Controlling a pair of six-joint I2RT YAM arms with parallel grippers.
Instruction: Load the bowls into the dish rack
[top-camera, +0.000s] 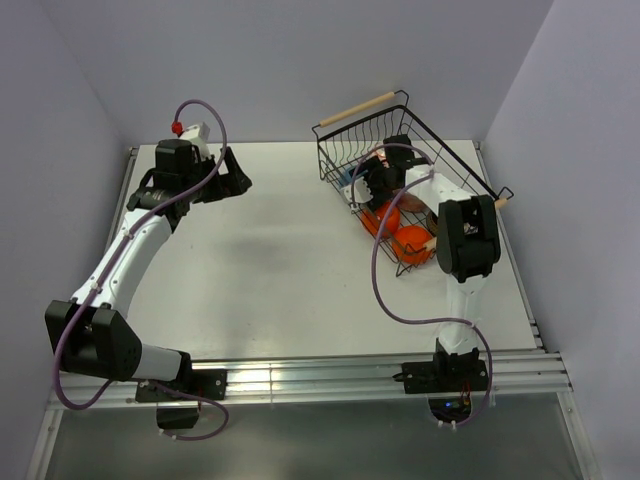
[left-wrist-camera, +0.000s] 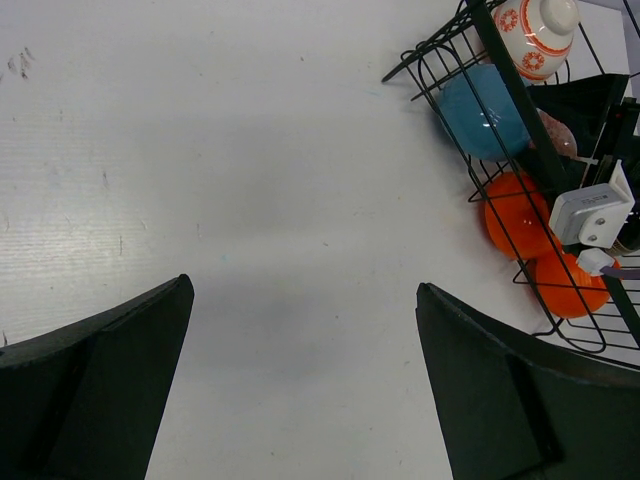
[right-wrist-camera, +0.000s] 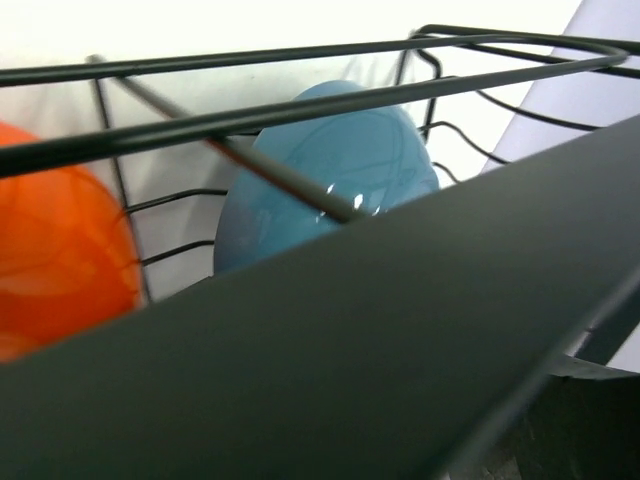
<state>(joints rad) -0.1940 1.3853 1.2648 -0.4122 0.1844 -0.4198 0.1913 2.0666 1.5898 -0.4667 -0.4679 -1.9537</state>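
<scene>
The black wire dish rack (top-camera: 465, 170) stands at the far right, tilted, with wooden handles. Inside it lie two plain orange bowls (top-camera: 390, 220) (top-camera: 412, 245) and a blue bowl (left-wrist-camera: 485, 110). The orange-and-white patterned bowl (left-wrist-camera: 535, 30) sits at the rack's far end. A brownish bowl (left-wrist-camera: 556, 135) shows partly behind the wires. The grey-and-white bowl is hidden. My right gripper (top-camera: 375, 185) reaches into the rack next to the blue bowl (right-wrist-camera: 330, 170); one dark finger (right-wrist-camera: 400, 330) fills its view, so its jaws cannot be read. My left gripper (left-wrist-camera: 303, 285) is open and empty over bare table at the far left (top-camera: 238, 178).
White walls close in the table on the left, back and right. The rack's rim wires (right-wrist-camera: 300, 95) cross right in front of the right wrist camera. A metal rail (top-camera: 300, 375) runs along the near edge by the arm bases.
</scene>
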